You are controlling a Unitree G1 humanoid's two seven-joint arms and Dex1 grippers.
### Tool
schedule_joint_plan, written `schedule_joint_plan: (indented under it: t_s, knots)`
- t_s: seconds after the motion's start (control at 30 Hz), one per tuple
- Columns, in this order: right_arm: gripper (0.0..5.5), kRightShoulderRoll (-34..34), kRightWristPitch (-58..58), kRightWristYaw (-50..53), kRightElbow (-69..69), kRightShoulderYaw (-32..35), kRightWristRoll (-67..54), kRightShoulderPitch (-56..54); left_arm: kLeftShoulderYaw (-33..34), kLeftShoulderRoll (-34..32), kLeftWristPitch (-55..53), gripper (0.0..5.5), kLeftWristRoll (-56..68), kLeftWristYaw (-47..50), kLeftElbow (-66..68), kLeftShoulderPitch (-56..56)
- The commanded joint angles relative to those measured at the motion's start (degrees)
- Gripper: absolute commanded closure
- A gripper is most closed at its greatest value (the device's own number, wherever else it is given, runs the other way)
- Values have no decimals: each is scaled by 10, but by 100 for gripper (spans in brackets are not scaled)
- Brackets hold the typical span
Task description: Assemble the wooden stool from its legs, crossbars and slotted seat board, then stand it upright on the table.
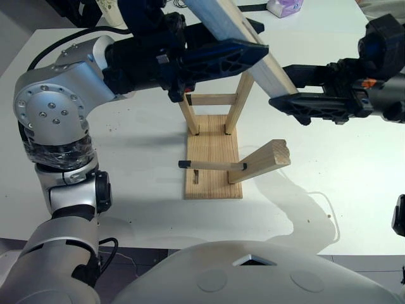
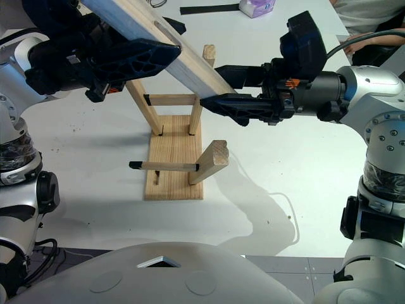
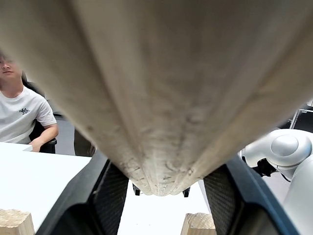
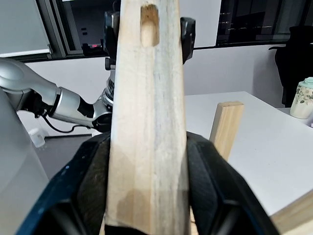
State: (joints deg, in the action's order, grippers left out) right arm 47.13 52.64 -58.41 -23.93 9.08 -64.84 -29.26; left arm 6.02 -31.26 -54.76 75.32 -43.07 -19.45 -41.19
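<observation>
The slotted seat board point(image 1: 212, 183) lies flat on the white table. Two legs point(image 1: 188, 115) point(image 1: 237, 104) stand upright in its far end, joined by a crossbar point(image 1: 212, 99). At its near end a third leg point(image 1: 262, 161) leans to the right, with a thin crossbar point(image 1: 212, 165) sticking out of it to the left. Above the board a fourth leg point(image 1: 221, 12) hangs tilted in the air. My left gripper point(image 1: 253, 39) is shut on its upper part and my right gripper point(image 1: 280, 85) is shut on its lower end. A slot point(image 4: 149, 17) shows in the held leg point(image 4: 146, 122).
A purple tissue pack point(image 2: 256, 6) and a black strip point(image 2: 205, 9) lie at the table's far edge. A patterned cup point(image 4: 304, 98) stands on a table further off. The table point(image 1: 126, 158) is bare to the left and right of the board.
</observation>
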Motion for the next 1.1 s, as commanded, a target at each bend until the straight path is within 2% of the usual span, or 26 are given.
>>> schedule_joint_plan:
  t_s: [0.03,0.2,0.23,0.37,0.63,0.9,1.1]
  knots:
    - [345,24,-7,-24,-5,-4,19,-2,-5,-13,-4,340,-16,-18,-1,10]
    - [345,18,-20,-12,1,-12,47,-13,0,-7,3,340,-21,-16,-2,13]
    - [316,13,-25,-5,3,-16,57,-16,2,-3,5,340,-20,-13,-1,13]
    - [260,16,-42,-4,7,-31,92,-12,12,6,12,342,-13,-1,6,8]
    - [257,41,-96,-21,45,-22,173,36,40,-5,28,342,-22,2,21,-8]
    - [257,40,-127,-4,46,32,205,136,117,-123,27,343,-42,-65,32,-3]
    - [257,47,-131,5,-17,106,218,282,173,-229,45,343,-98,-161,32,91]
